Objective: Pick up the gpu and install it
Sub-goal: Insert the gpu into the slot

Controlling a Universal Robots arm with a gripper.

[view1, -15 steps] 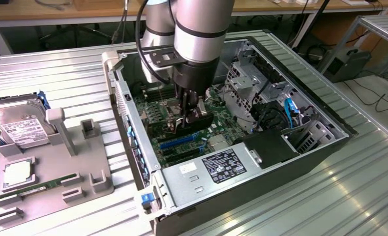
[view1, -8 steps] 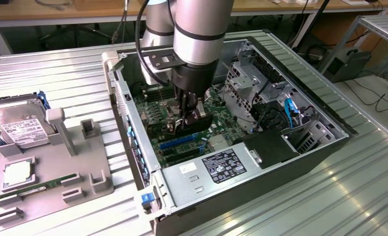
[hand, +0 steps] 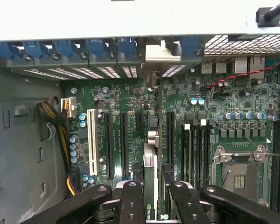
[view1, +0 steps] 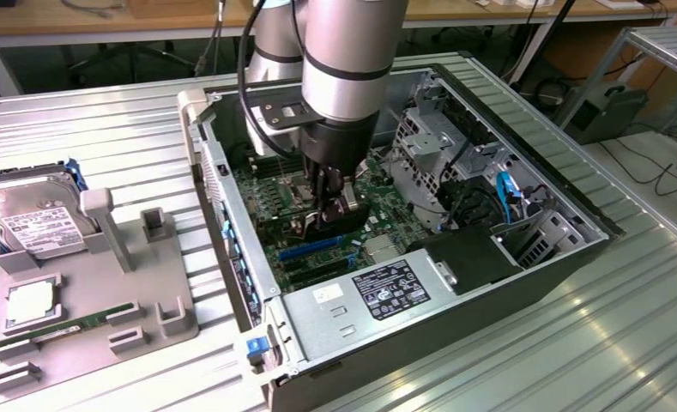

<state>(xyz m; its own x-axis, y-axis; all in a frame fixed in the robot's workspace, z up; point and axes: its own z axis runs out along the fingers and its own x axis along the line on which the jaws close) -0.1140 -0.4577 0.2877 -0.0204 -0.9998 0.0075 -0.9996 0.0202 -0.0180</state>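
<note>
The gpu (hand: 149, 172) stands on edge among the expansion slots (hand: 123, 140) of the motherboard (hand: 224, 98), inside the open computer case (view1: 567, 249), one end toward the case's rear wall. The gripper (hand: 150, 198) is partly closed on the card's upper edge, a finger on each face. Seating cannot be told. Hard drive (view1: 35, 219) and memory stick (view1: 63, 329) lie on the grey tray (view1: 98, 283) beside the case

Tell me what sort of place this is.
Probably a robotics lab bench for PC assembly: a robot arm reaching into an open PC case on a ribbed metal table, a parts tray beside it.
</note>
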